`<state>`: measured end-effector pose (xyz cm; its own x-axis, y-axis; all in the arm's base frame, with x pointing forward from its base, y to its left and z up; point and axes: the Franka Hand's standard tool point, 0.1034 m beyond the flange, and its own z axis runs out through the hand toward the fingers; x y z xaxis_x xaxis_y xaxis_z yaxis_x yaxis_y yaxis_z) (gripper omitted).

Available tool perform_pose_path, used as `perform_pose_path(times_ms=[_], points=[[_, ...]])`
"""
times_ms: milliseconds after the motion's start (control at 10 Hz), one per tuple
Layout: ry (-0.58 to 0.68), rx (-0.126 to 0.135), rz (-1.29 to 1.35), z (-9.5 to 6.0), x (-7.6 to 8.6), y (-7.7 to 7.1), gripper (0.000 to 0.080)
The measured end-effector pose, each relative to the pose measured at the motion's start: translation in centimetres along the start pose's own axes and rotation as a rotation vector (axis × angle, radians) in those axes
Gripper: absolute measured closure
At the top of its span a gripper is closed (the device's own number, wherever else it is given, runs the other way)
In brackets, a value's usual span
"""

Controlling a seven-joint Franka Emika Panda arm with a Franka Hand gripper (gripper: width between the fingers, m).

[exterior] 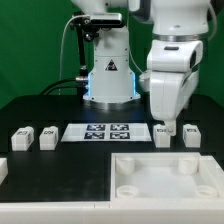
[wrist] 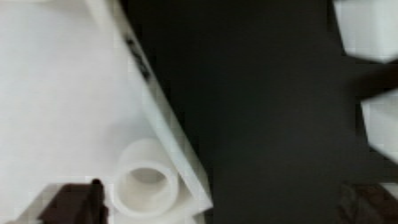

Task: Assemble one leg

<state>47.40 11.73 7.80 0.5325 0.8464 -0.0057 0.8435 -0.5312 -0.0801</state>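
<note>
Four small white legs with marker tags stand in a row on the black table: two at the exterior view's left (exterior: 20, 138) (exterior: 47, 137) and two at its right (exterior: 163, 135) (exterior: 191, 135). My gripper (exterior: 167, 123) hangs just above the nearer right leg, between it and the large white panel (exterior: 205, 190). In the wrist view my gripper (wrist: 222, 206) is open and empty, its dark fingertips (wrist: 71, 205) far apart. Between them lie black table and the panel's corner with a round hole (wrist: 143, 180). No leg is between the fingers.
The marker board (exterior: 108, 132) lies between the two pairs of legs. The robot base (exterior: 108, 75) stands behind it. A further white part (exterior: 3, 168) shows at the exterior view's left edge. The panel fills the front right.
</note>
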Motion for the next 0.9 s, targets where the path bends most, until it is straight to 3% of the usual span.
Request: perform_pose_path(times_ms=[200, 400, 600, 900], points=[[0.002, 0.001, 0.26, 0.3, 1.6, -1.6, 0.015], [0.014, -0.002, 0.394, 0.9, 1.4, -1.3, 0.0151], [0.015, 0.01, 0.639, 1.0, 1.7, -1.9, 0.015], [-0.003, 0.03, 0.986, 1.5, 2.5, -4.5, 0.015]])
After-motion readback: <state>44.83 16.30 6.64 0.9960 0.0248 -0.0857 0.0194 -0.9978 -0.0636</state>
